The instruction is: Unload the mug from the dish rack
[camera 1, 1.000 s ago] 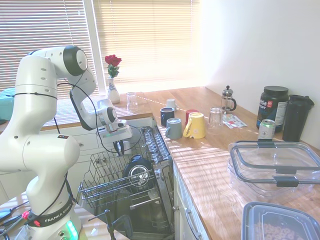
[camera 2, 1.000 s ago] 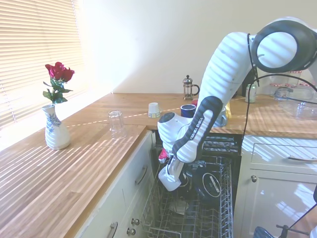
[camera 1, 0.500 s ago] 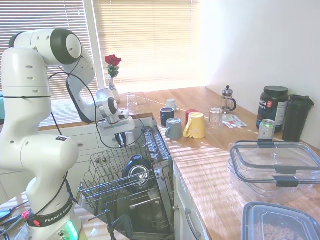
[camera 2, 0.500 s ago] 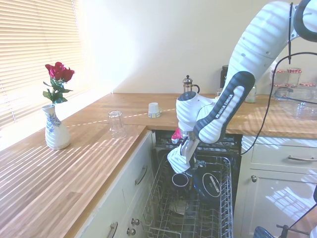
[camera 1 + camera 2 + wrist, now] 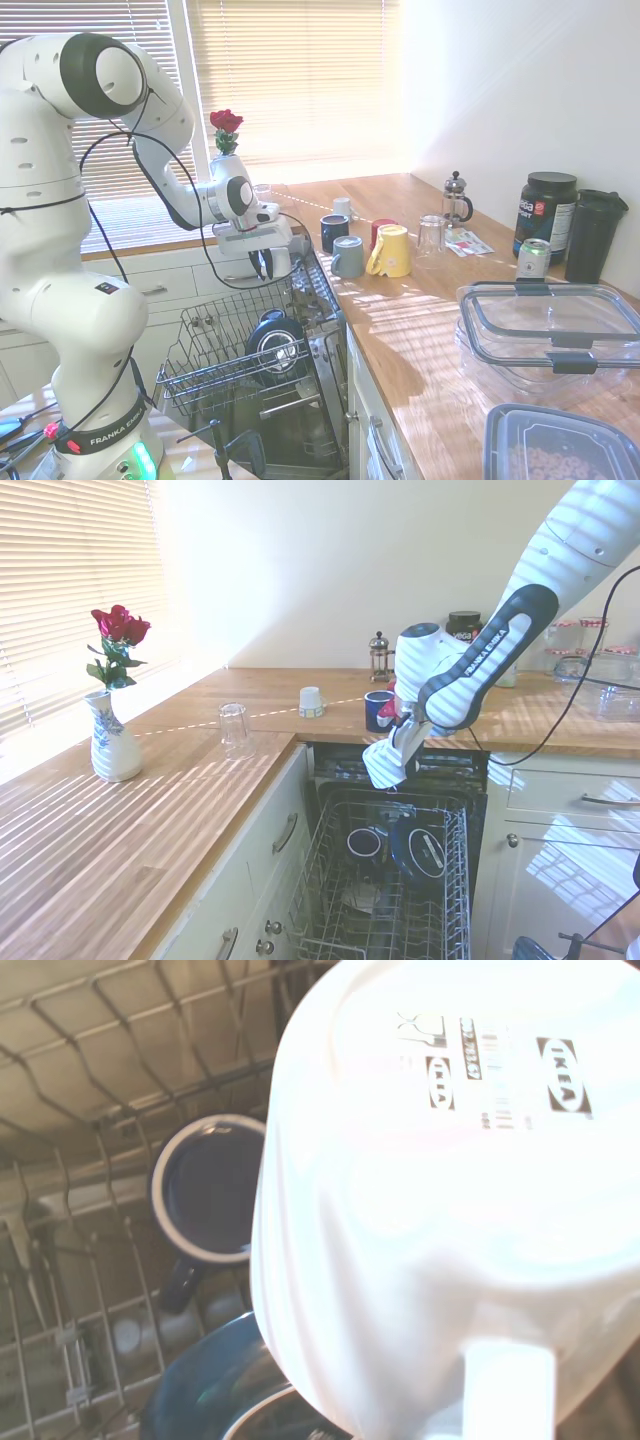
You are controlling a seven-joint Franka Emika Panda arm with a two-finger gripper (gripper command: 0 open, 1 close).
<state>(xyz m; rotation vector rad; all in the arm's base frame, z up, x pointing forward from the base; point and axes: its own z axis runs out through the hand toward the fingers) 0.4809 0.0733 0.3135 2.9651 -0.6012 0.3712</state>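
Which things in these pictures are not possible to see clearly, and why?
Wrist view: the mug fills the frame and hides much of the dish rack.
First exterior view: the mug is hard to tell from the white gripper.
Second exterior view: the dish rack's front is cut off by the bottom edge.

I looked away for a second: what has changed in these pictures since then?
The pincer has risen out of the dish rack and swung toward the counter, carrying the white mug it holds. The dark mug and the bowl stayed in the rack; the cups on the counter have not moved.
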